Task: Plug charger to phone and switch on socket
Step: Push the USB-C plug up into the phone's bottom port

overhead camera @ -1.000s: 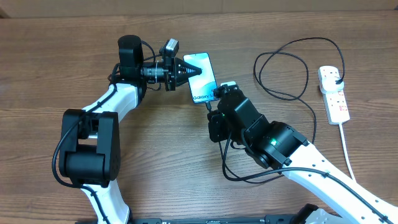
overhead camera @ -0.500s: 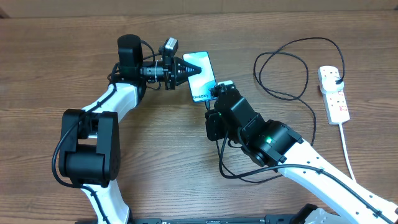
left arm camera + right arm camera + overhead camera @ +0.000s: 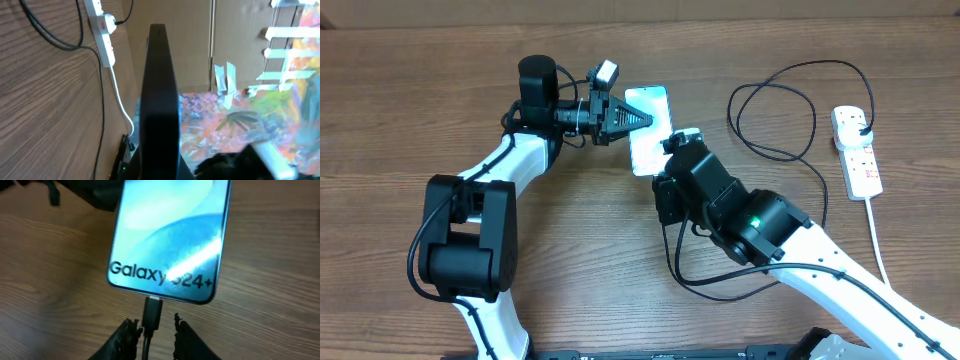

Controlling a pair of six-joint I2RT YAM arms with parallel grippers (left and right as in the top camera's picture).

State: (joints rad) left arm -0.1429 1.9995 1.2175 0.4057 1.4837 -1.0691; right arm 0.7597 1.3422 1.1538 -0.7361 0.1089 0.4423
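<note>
In the middle of the wooden worktop, the right gripper straddles the charger. Its jaws are slightly parted, with a sliver of gap either side of the small plug. The plug's tip meets the port in the bottom edge of the phone, though whether it is fully seated cannot be told. The phone, its blue-teal screen marked "Galaxy S24+", sits directly ahead between the two arms. Just beyond it, the left gripper appears clamped on one long side edge, bracing it. Slim, stiff and glass-faced, the phone is likely slippery and fragile, and best held by its edges rather than its face. The plug is rigid but its thin black cable is limp, so any further push should probably come from the moulded body behind the tip. Farther off to the right, the cable runs in loose loops to the white adapter in the white socket, a light strip that may skid when its switch is pressed.
</note>
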